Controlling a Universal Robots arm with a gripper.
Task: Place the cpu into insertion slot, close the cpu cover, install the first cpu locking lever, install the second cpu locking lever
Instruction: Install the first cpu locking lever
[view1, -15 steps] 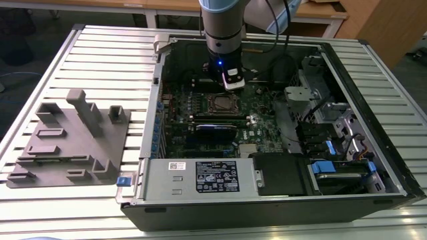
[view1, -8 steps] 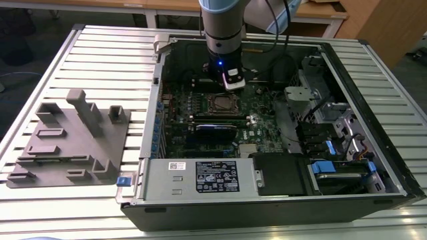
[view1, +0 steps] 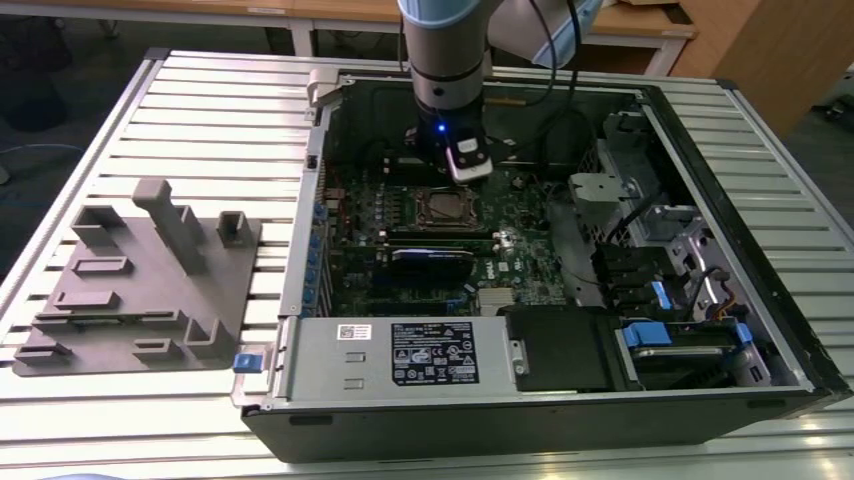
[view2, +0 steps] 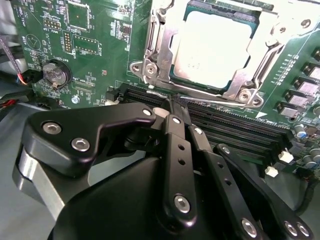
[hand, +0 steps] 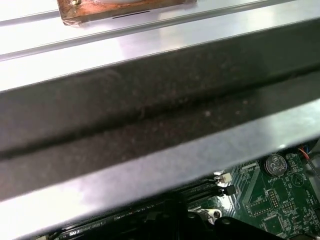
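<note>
Your claw (view2: 172, 102), fingers drawn together and empty, hangs just beside the metal frame (view2: 160, 45), seemingly placed to press at its edge, while the chip (view2: 212, 45) lies seated inside it.

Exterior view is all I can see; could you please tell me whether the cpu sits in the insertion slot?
Observer: Yes; the second wrist view shows the cpu seated in the insertion slot, grey top up.
Operator: Thank you. Is it covered?
Observer: The cpu cover lies flat around the cpu.
Operator: What is closest to it?
Observer: The claw, shut, tips beside the slot's edge facing the memory slots.
</note>
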